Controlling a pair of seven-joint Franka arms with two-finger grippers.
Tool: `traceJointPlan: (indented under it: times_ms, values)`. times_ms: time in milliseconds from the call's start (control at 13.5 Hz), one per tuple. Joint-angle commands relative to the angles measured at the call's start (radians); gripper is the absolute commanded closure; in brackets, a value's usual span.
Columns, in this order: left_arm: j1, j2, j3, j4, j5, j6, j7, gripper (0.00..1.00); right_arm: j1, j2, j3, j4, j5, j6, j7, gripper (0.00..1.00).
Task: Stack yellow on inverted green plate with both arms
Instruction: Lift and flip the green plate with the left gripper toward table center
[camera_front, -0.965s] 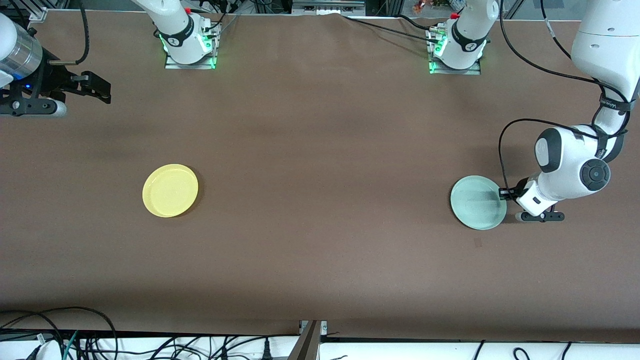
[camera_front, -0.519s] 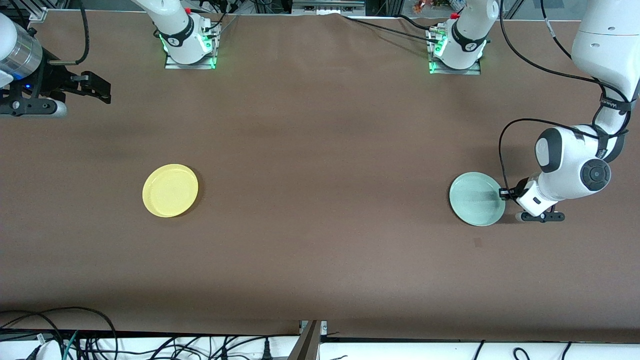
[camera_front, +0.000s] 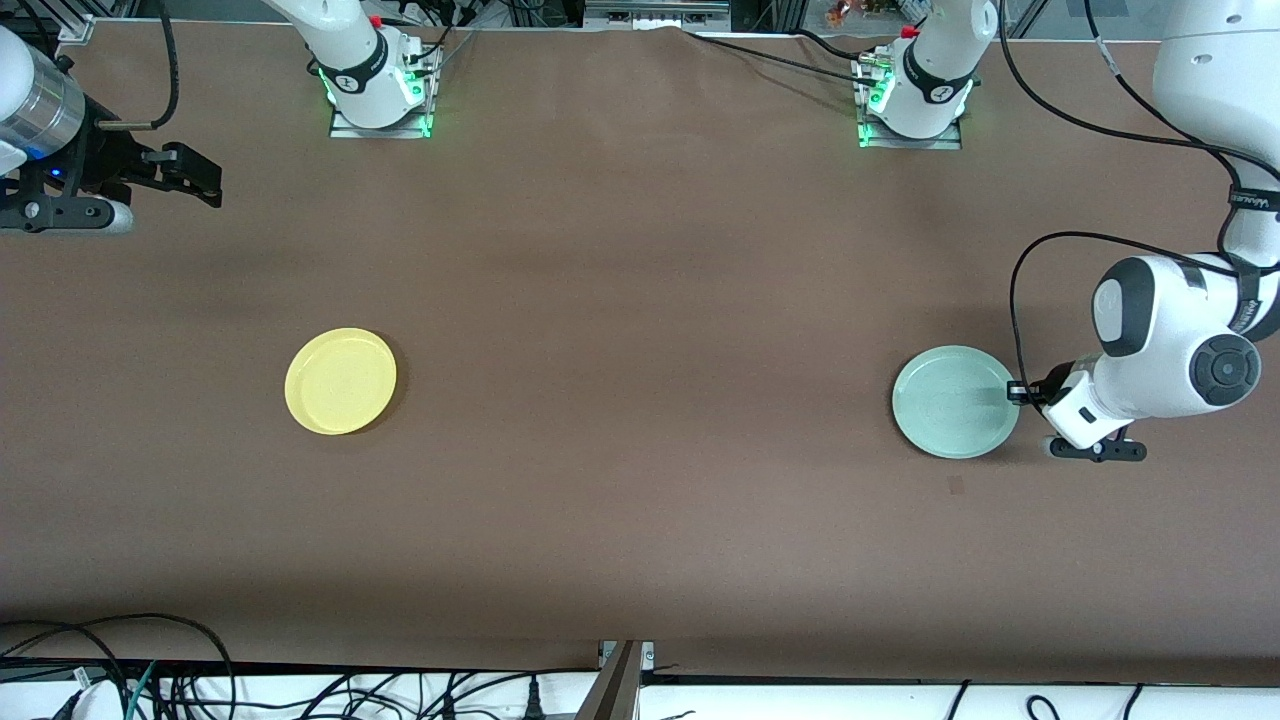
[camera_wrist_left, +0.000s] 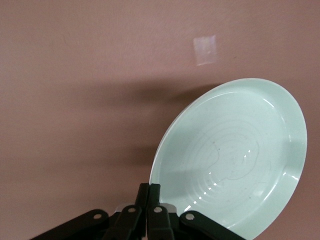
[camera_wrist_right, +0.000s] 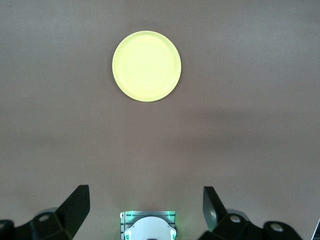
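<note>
The pale green plate (camera_front: 950, 402) lies toward the left arm's end of the table. My left gripper (camera_front: 1012, 392) is shut on its rim at the edge nearest the table's end. In the left wrist view the plate (camera_wrist_left: 235, 155) stands tilted, with a shadow on the cloth under it, and my fingers (camera_wrist_left: 159, 192) pinch its rim. The yellow plate (camera_front: 340, 381) lies flat and rim up toward the right arm's end, apart from the green one. It also shows in the right wrist view (camera_wrist_right: 146, 66). My right gripper (camera_front: 190, 180) waits open and empty, high over the table's corner.
The two arm bases (camera_front: 378, 95) (camera_front: 910, 100) stand along the table edge farthest from the front camera. A small pale mark (camera_front: 956, 486) sits on the brown cloth just nearer the camera than the green plate. Cables hang at the near edge.
The left wrist has swung outward toward the table's end and turned, and the green plate in its grip now looks rounder and has shifted slightly. The right arm and the yellow plate have not moved.
</note>
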Motion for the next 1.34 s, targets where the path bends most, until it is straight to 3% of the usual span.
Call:
traceJointPlan:
  times_ms: [0, 445, 816, 1261]
  values:
    - [-0.097, 0.004, 0.011, 0.123, 0.089, -0.096, -0.017, 1.0, 0.003, -0.001, 0.001, 0.012, -0.003, -0.02, 0.013, 0.0]
    - [-0.324, 0.004, 0.017, 0.304, 0.204, -0.216, -0.141, 1.0, 0.003, -0.001, 0.001, 0.012, -0.001, -0.023, 0.011, 0.0]
    - [-0.542, 0.015, 0.02, 0.365, 0.403, -0.216, -0.253, 1.0, 0.003, -0.001, 0.004, 0.014, -0.001, -0.023, 0.014, 0.0]
    - [-0.746, 0.071, 0.026, 0.368, 0.627, -0.216, -0.477, 1.0, 0.003, -0.001, 0.001, 0.012, -0.001, -0.024, 0.01, 0.0]
